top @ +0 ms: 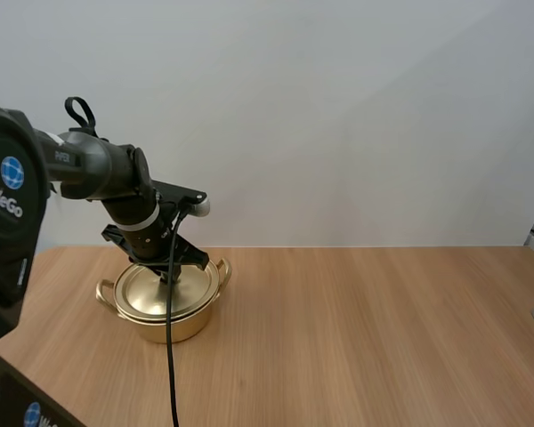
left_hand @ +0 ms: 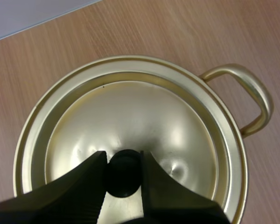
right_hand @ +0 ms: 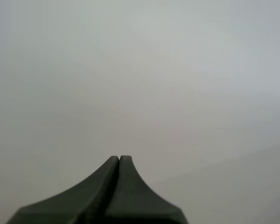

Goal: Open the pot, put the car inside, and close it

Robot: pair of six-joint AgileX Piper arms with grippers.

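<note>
Closest of all, at the left edge of the frame, looms the black housing (top: 7, 240) of the left arm, marked "WeGo" in white beneath a round blue globe badge. A second blue badge peeks out on the dark panel (top: 18, 400) in the lower left corner. From that housing the left arm (top: 98, 169) reaches rightward and down, and small white lettering on its grey link reads "PiPER". It ends over a gold-coloured pot (top: 167, 313) standing on the wooden desk (top: 383, 338), left of centre and below the middle of the high view. The lid (left_hand: 144, 121) sits on the pot, shiny and domed, its edge seated inside the pot's rim, and a looped side handle (left_hand: 252, 98) sticks out beside it. The left jaws are clamped on the lid's black knob (left_hand: 123, 172), with a ribbed finger (left_hand: 79, 191) pressed against each side of it, as the left wrist view shows. Seen from the right wrist, the right jaws lie together as one dark wedge, tips touching, against a plain pale grey surface.
</note>
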